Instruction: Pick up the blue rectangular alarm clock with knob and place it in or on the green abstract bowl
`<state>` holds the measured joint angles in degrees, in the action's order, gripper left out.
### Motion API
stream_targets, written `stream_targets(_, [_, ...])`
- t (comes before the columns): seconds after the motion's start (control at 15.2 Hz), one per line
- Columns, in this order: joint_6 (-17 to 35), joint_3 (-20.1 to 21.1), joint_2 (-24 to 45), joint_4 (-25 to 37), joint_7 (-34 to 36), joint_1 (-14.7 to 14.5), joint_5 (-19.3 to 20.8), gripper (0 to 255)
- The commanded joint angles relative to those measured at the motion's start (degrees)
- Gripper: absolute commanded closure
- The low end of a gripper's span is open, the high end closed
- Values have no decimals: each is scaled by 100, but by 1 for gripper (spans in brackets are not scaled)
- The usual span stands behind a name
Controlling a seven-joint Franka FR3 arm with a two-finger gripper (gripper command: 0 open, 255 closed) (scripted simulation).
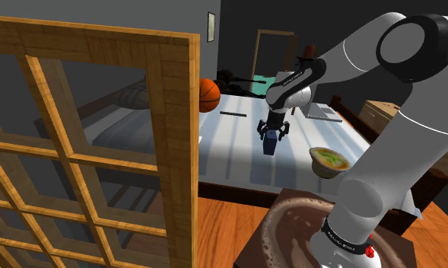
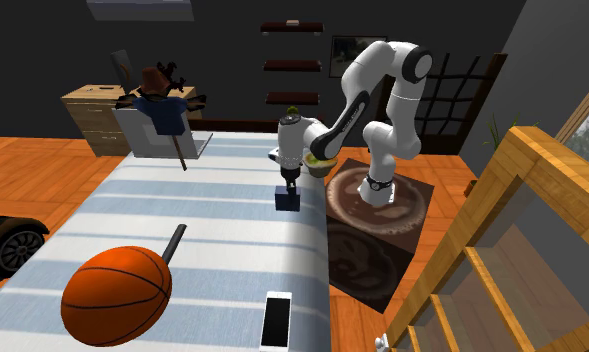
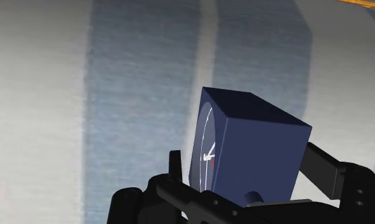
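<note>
The dark blue box-shaped alarm clock [image 1: 271, 145] [image 2: 287, 201] [image 3: 246, 149] has a blue dial with white hands on one side and a small knob [image 3: 253, 197] on its near face. It sits between the black fingers of my gripper [image 1: 271, 134] [image 2: 288, 186] [image 3: 243, 162], which clasp its two sides. The clock is low over the striped bed cover [image 1: 237, 152]; I cannot tell whether it touches. The bowl [image 1: 328, 161] [image 2: 320, 162], tan outside and green inside, stands on the bed near the stand, a short way from the clock.
A basketball [image 1: 208, 94] [image 2: 116, 291], a white phone [image 2: 277, 320] and a thin dark stick [image 2: 172, 241] lie farther along the bed. A doll in blue [image 2: 162, 105] leans on a white object. A wooden lattice frame [image 1: 169, 152] blocks the shoulder view's left.
</note>
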<state>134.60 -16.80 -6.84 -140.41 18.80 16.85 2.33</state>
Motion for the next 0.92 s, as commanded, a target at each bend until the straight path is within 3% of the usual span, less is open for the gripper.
stream_targets(0.0, [2, 0, 1, 0, 0, 0, 0, 0])
stream_targets(0.07, [1, 0, 1, 0, 0, 0, 0, 0])
stream_targets(0.13, [1, 0, 1, 0, 0, 0, 0, 255])
stream_targets(0.86, [-165, 9, -107, 63, 27, 3, 34, 255])
